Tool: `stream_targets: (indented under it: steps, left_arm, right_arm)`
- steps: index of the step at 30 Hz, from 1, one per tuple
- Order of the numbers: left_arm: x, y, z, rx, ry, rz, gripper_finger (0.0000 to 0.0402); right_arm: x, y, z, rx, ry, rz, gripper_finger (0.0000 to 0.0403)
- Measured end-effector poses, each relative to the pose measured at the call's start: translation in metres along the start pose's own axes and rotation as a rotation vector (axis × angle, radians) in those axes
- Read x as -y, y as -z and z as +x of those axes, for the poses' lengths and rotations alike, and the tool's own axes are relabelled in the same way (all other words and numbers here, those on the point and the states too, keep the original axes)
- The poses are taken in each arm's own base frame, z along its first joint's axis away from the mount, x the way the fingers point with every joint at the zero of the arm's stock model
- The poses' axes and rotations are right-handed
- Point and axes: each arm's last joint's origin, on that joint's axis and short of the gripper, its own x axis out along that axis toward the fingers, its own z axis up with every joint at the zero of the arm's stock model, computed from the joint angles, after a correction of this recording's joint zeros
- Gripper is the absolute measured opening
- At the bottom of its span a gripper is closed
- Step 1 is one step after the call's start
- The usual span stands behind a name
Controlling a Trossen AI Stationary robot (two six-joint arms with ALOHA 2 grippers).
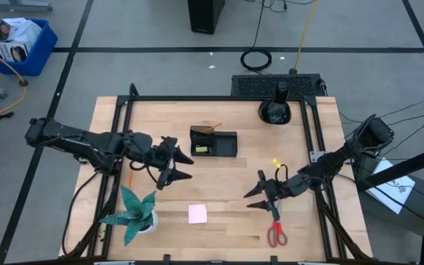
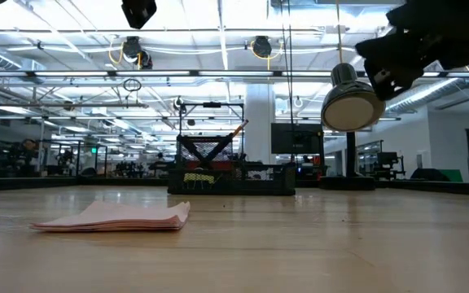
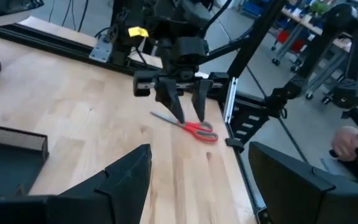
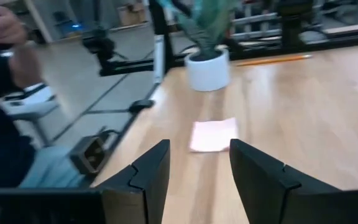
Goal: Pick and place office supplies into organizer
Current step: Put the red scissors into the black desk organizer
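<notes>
Black organizer (image 1: 213, 141) mid-frame holds pencil (image 1: 210, 129) and yellow bit; red scissors (image 1: 275, 231) lower right; both tools (image 1: 177, 164) (image 1: 257, 194) open, empty.

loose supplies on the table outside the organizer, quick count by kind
scissors: 1
sticky-note pad: 1
orange pencil: 1
total: 3

- Grey floor (image 1: 160, 70) crossed by dark lines surrounds the light wooden desk (image 1: 219, 191).
- A blue bin (image 1: 17, 44) sits on the floor.
- Rows of bright ceiling lights (image 2: 218, 37) run over a long open hall.
</notes>
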Motion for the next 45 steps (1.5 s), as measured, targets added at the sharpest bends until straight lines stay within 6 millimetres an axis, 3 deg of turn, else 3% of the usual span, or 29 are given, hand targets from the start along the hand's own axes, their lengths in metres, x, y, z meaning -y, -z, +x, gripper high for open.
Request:
stream_targets:
  steps: [6, 13, 20, 29, 32, 38, 45]
  left_arm:
    - [-0.003, 0.006, -0.003, -0.056, -0.067, 0.016, 0.0271]
    - [-0.009, 0.015, 0.007, -0.077, -0.198, 0.062, 0.0271]
    - [-0.016, 0.016, 0.026, -0.022, -0.267, 0.097, 0.0271]
    - [-0.027, 0.009, 0.031, 0.024, -0.277, 0.148, 0.0271]
    - [-0.032, 0.011, 0.03, -0.014, -0.299, 0.171, 0.0271]
    - [-0.046, 0.011, 0.027, -0.059, -0.367, 0.168, 0.0271]
    - [-0.06, 0.011, 0.023, -0.092, -0.43, 0.15, 0.0271]
  right_arm:
    - [0.005, 0.005, -0.001, -0.032, 0.118, 0.113, 0.0157]
    - [0.006, 0.011, 0.004, -0.318, 0.215, 0.442, 0.0157]
    - [-0.01, -0.029, 0.022, -0.331, 0.173, 0.602, 0.0155]
    - [-0.01, -0.07, 0.014, -0.718, 0.409, 0.825, 0.0118]
    - [-0.01, -0.079, 0.012, -0.763, 0.459, 0.957, 0.0108]
    - [-0.027, -0.072, 0.011, -0.865, 0.488, 1.239, 0.0095]
    - [-0.064, -0.048, 0.012, -0.985, 0.542, 1.36, 0.0093]
